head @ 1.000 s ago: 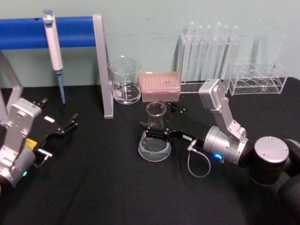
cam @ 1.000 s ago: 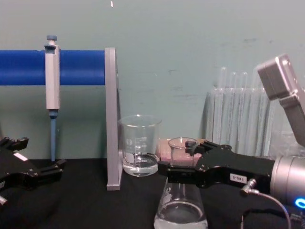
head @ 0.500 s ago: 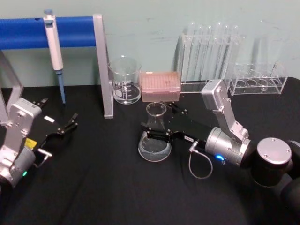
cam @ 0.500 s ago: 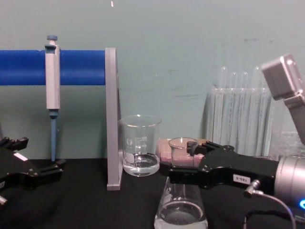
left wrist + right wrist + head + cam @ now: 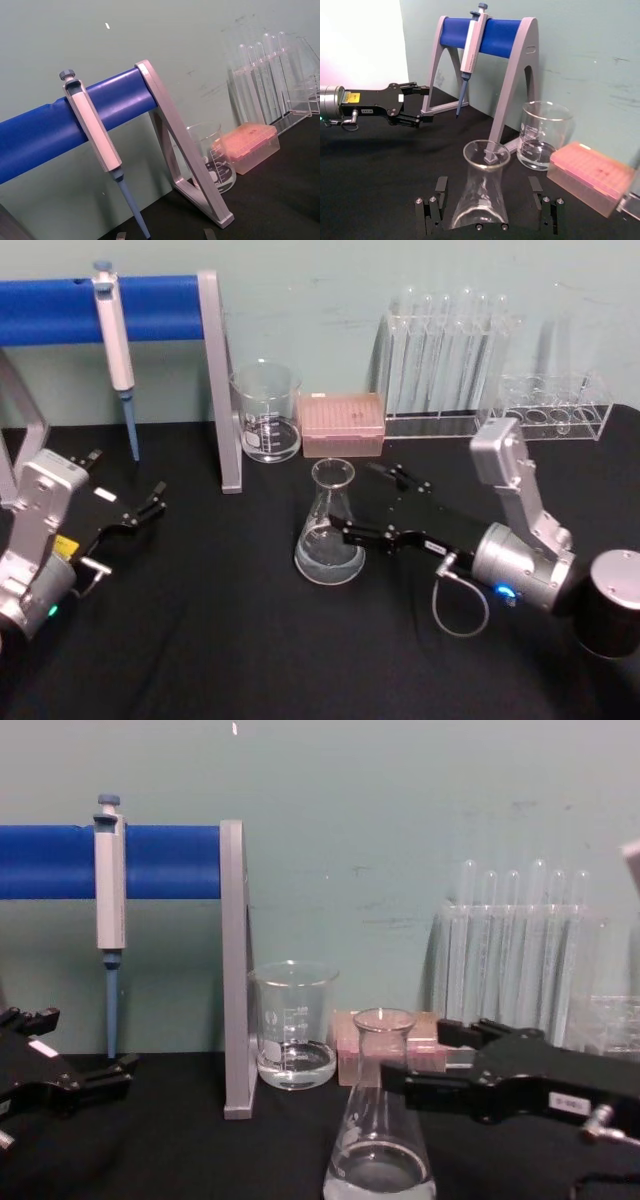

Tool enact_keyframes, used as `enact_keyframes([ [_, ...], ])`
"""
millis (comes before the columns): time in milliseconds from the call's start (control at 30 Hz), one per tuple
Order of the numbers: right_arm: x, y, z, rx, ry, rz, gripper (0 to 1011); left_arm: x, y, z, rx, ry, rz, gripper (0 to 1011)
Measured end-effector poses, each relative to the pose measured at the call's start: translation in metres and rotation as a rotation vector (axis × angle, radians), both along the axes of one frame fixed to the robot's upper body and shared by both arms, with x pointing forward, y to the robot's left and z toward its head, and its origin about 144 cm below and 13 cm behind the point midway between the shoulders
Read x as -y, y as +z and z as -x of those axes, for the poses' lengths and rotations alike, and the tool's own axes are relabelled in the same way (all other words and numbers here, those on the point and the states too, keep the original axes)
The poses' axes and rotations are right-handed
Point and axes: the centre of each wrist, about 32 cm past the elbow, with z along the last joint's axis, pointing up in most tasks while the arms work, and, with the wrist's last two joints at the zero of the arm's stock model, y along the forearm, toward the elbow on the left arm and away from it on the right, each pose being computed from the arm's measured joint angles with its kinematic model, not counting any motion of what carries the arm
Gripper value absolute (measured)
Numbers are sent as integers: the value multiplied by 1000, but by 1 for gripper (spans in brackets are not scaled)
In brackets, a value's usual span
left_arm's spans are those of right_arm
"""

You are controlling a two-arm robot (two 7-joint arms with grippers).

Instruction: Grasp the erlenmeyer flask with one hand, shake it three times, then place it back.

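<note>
Head view: right gripper (image 5: 372, 508) beside the erlenmeyer flask (image 5: 329, 532), jaws spread.
The flask stands upright on the black table (image 5: 220, 640) at frame centre, free of the fingers; the left gripper (image 5: 140, 512) rests at the left edge, jaws parted and holding nothing.

1. My head view: high, angled down over the worktop (image 5: 200, 640).
2. Chest view: low, level, close.
3. Both wrist views face the blue rack (image 5: 50, 130), shared with head and chest.
</note>
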Motion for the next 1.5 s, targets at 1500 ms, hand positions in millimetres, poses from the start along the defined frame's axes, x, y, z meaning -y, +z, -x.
enact_keyframes([
  [1500, 17, 5, 4, 126, -482, -27, 1003, 0, 0, 0, 0, 0, 0, 1001],
])
